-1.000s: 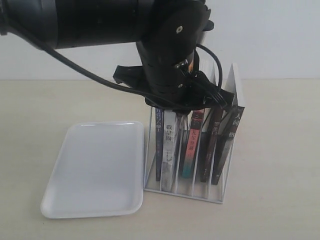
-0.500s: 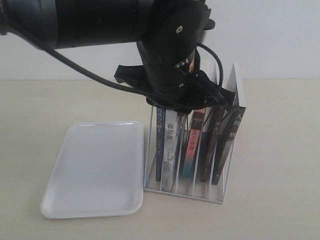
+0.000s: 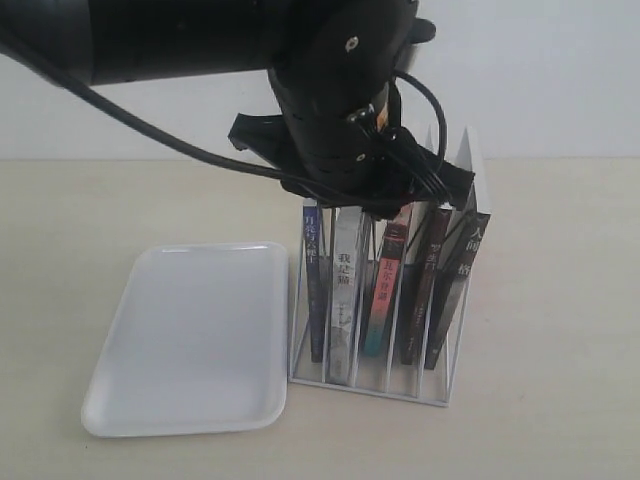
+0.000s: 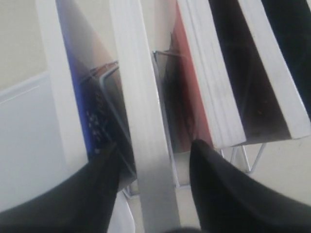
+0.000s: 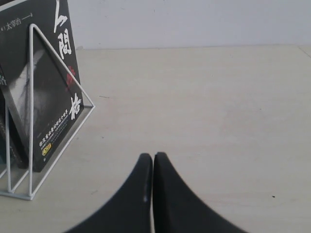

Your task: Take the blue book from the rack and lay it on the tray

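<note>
The blue book (image 3: 314, 290) stands upright in the leftmost slot of the white wire rack (image 3: 372, 386); its blue cover (image 4: 80, 111) shows in the left wrist view. My left arm (image 3: 340, 110) hangs over the rack's top and hides its own fingers in the exterior view. In the wrist view my left gripper (image 4: 153, 145) is open and straddles the top edge of the white-grey book (image 4: 141, 111) beside the blue one, with one finger (image 4: 104, 167) down by the blue cover. The white tray (image 3: 190, 335) lies flat and bare left of the rack. My right gripper (image 5: 153, 158) is shut above bare table.
A red and teal book (image 3: 385, 290) and two black-spined books (image 3: 425, 290) fill the other slots. The rightmost black book (image 5: 48, 87) leans on the rack's end wire (image 5: 31, 97), to one side of my right gripper. A white wall stands behind the beige table (image 3: 550, 300).
My left wrist has risen a little over the rack, so more of the spines' tops show. The blue book's top has tipped a little left and the white-grey book has shifted a little right; the rack and tray stay where they were.
</note>
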Motion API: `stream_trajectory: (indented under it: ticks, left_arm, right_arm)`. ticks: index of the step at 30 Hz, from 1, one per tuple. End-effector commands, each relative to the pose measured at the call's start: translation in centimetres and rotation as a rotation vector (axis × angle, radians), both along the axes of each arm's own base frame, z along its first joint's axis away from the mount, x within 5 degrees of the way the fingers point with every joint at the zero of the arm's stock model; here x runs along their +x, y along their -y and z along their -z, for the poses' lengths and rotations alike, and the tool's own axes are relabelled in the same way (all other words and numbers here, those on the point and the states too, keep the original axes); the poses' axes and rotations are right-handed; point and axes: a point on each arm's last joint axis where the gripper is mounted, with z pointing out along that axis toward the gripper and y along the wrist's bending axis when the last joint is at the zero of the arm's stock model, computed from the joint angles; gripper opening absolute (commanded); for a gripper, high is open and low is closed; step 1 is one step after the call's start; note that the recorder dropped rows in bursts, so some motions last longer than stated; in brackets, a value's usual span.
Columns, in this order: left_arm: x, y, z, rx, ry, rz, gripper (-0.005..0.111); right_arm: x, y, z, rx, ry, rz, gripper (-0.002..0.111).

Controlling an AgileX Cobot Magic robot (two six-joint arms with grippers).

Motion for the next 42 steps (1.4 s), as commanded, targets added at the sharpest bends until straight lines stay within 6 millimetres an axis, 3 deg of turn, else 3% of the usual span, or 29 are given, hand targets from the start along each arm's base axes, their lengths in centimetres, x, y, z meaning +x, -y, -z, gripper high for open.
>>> stream_trajectory:
  ticks: [1, 10, 17, 24, 42]
  left_arm:
    - [-0.4, -0.5, -1.9, -0.039, 0.048, 0.017, 0.044]
    - [-1.3, -2.1, -5.4, -0.078, 0.110, 0.043, 0.044]
    - [-0.6, -3.3, -6.0, -0.010, 0.180, -0.002, 0.044]
    - [0.9, -2.1, -3.6, 0.005, 0.163, 0.009, 0.044]
    - [2.4, -2.5, -2.6, -0.013, 0.145, -0.026, 0.044]
  right_arm:
    - [0.0, 0.1, -0.2, -0.005, 0.018, 0.008, 0.000]
    - [0.0, 0.1, -0.2, -0.005, 0.018, 0.008, 0.000]
    - [0.0, 0.1, -0.2, -0.005, 0.018, 0.008, 0.000]
    - [0.0, 0.1, -0.2, -0.005, 0.018, 0.008, 0.000]
    - [0.0, 0.0, -0.1, 0.001, 0.010, 0.007, 0.000]
